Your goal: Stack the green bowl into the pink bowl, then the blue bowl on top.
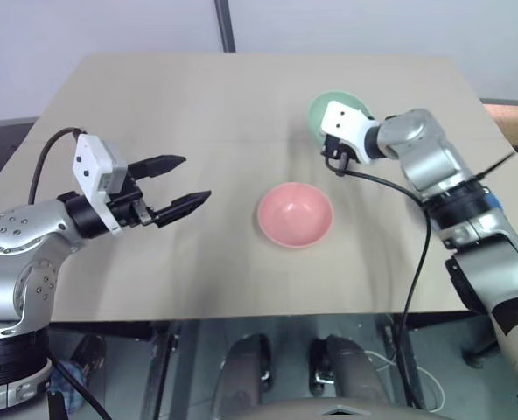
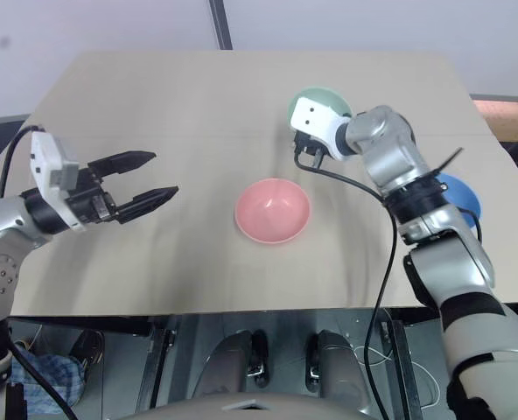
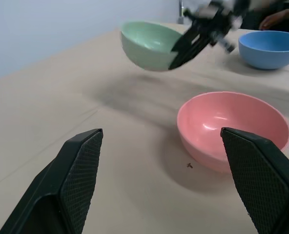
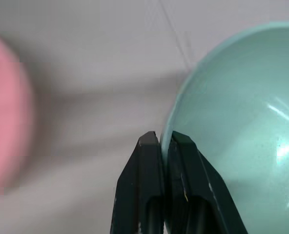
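Black ribbed fingers (image 3: 81, 180) of the left hand (image 1: 178, 183) stand wide apart with nothing between them, held level above the near left part of the tan bench (image 1: 154, 105) and pointing toward its middle. Past them, near the centre of the bench, the pink bowl (image 1: 295, 214) sits upright and empty on the surface, clear of both hands. To the right of it, beside the right forearm and toward the bench's right edge, the blue bowl (image 2: 460, 197) rests upright; from the head camera it is partly covered by the arm, while the left wrist view shows it whole (image 3: 270, 48). Farther back, the right hand (image 4: 160, 141) has its two fingers pressed together on the rim of the green bowl (image 4: 242, 126), one finger inside the wall and one outside. That bowl (image 3: 149, 44) hangs clear of the bench, tilted, with its shadow cast on the surface beneath it; it lies beyond the pink bowl and slightly to the right of it. A black cable (image 1: 416, 254) runs along the right arm down toward the near edge of the bench.
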You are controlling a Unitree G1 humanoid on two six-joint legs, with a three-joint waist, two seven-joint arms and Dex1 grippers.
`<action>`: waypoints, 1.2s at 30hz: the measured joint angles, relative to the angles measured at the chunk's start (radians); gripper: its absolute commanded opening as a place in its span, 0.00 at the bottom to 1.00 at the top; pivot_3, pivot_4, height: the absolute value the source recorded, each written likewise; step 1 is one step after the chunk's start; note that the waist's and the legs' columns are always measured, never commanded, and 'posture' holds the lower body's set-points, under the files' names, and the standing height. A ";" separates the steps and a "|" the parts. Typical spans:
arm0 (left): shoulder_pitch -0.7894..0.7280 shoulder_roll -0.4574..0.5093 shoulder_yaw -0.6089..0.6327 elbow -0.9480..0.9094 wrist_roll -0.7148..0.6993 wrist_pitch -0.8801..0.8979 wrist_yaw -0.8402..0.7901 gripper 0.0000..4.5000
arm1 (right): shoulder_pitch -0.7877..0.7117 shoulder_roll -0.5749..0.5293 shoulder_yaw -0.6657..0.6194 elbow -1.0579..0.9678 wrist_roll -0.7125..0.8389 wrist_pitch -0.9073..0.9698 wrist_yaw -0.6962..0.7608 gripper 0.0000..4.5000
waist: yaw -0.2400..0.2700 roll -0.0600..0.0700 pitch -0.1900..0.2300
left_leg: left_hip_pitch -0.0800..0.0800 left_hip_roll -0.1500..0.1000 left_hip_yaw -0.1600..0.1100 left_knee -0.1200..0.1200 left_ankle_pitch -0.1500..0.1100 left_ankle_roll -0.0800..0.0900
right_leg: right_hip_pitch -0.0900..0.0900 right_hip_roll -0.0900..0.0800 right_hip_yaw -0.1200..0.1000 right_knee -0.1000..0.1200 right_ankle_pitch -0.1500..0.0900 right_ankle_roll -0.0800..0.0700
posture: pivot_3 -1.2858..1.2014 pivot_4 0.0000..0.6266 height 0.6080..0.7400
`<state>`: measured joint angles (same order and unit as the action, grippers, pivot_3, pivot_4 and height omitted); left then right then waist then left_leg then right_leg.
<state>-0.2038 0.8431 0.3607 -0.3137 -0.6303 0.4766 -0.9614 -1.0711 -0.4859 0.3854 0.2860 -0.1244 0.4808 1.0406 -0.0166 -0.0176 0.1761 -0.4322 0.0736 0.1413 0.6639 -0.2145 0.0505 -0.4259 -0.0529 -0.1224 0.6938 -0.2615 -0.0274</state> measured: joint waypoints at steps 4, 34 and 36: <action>-0.020 -0.001 -0.028 0.030 0.009 -0.006 -0.012 0.91 | 0.103 -0.091 0.003 -0.335 0.109 0.069 0.170 0.01 | 0.005 0.000 0.000 | 0.000 0.000 0.000 0.000 0.000 0.000 | 0.000 0.000 0.000 -0.001 0.000 0.000 | 0.52 0.24 1.00; -0.133 -0.013 -0.136 0.142 0.050 -0.054 -0.097 0.91 | 0.277 -0.398 -0.142 -0.687 0.299 0.321 0.171 0.66 | 0.008 -0.001 0.000 | 0.000 0.000 0.000 0.000 0.000 0.001 | 0.000 -0.001 0.000 -0.001 -0.002 0.004 | 0.52 0.24 1.00; -0.135 -0.020 -0.138 0.146 0.049 -0.066 -0.115 0.91 | 0.316 -0.465 -0.195 -0.630 0.269 0.337 0.114 0.66 | 0.011 -0.001 0.000 | 0.000 -0.001 0.000 0.000 0.000 0.001 | 0.000 -0.001 -0.001 -0.002 -0.002 0.004 | 0.52 0.24 1.00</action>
<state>-0.3389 0.8226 0.2232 -0.1678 -0.5815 0.4106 -1.0760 -0.7551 -0.9512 0.1904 -0.3440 0.1450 0.8177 1.1549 -0.0055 -0.0188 0.1764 -0.4327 0.0731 0.1411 0.6642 -0.2149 0.0512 -0.4259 -0.0537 -0.1230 0.6921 -0.2640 -0.0234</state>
